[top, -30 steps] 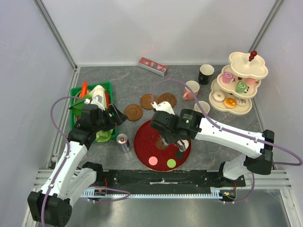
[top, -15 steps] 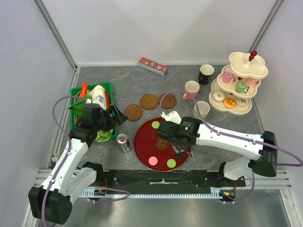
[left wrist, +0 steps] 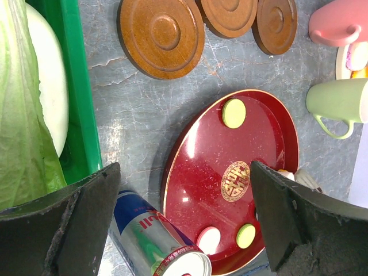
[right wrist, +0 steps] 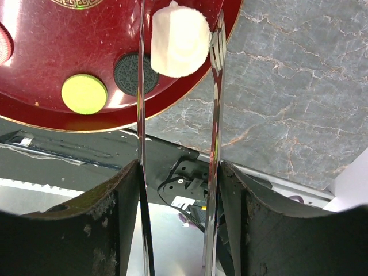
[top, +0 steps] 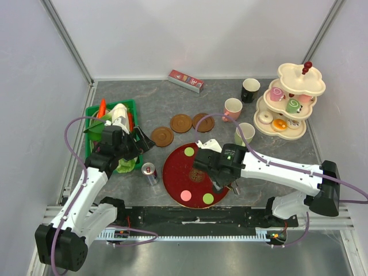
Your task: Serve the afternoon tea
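A red round tray (top: 172, 172) holds two green macarons (top: 189, 152), a pink one (top: 186, 195) and a dark cookie (right wrist: 135, 73). My right gripper (top: 223, 179) holds metal tongs (right wrist: 217, 86). The tongs are open around a white round pastry (right wrist: 179, 37) at the tray's near right rim. My left gripper (left wrist: 184, 167) is open and empty, by the crate's right edge. Three brown saucers (top: 181, 123) lie behind the tray. Black (top: 250, 89), pink (top: 233, 108) and pale green (top: 245, 133) mugs stand beside the cream stand (top: 290, 100), which holds pastries.
A drink can (top: 149, 172) lies left of the tray, under my left gripper. A green crate (top: 92, 129) of vegetables sits at the left edge. A red and grey box (top: 186, 80) lies at the back. The table's near rail runs just beyond the tray.
My right arm has moved right and nearer with the tongs, uncovering the green macaron at the tray's back. The left arm has barely moved.
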Action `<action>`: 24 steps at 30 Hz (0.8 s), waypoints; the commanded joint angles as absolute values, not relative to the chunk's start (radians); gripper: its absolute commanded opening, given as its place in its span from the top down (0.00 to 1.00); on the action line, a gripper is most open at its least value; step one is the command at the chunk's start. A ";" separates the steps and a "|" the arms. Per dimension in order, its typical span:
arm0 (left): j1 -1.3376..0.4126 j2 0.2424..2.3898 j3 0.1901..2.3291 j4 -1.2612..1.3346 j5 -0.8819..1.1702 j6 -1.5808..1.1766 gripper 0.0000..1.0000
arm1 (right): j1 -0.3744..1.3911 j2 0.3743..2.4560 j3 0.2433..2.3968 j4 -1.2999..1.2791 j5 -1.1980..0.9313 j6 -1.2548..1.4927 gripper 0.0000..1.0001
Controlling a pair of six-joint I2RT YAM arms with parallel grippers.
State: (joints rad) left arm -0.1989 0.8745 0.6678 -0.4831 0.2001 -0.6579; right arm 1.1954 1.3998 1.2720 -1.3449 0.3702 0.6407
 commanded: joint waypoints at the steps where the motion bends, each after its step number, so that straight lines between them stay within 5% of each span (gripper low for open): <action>1: -0.201 0.871 0.670 -0.466 0.186 -0.672 0.02 | 1.198 1.397 1.258 -1.459 0.370 0.618 0.37; 8: -0.201 0.876 0.672 -0.468 0.184 -0.672 0.02 | 1.198 1.416 1.246 -1.457 0.391 0.609 0.39; 15: -0.201 0.881 0.673 -0.468 0.183 -0.672 0.02 | 1.198 1.404 1.288 -1.457 0.408 0.615 0.59; 24: -0.201 0.873 0.673 -0.469 0.186 -0.673 0.02 | 1.198 1.365 1.410 -1.457 0.457 0.657 0.63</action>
State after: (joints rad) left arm -0.1989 0.8783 0.6678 -0.4831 0.1864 -0.6579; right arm 1.1954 1.4128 1.3140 -1.3487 0.4026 0.6216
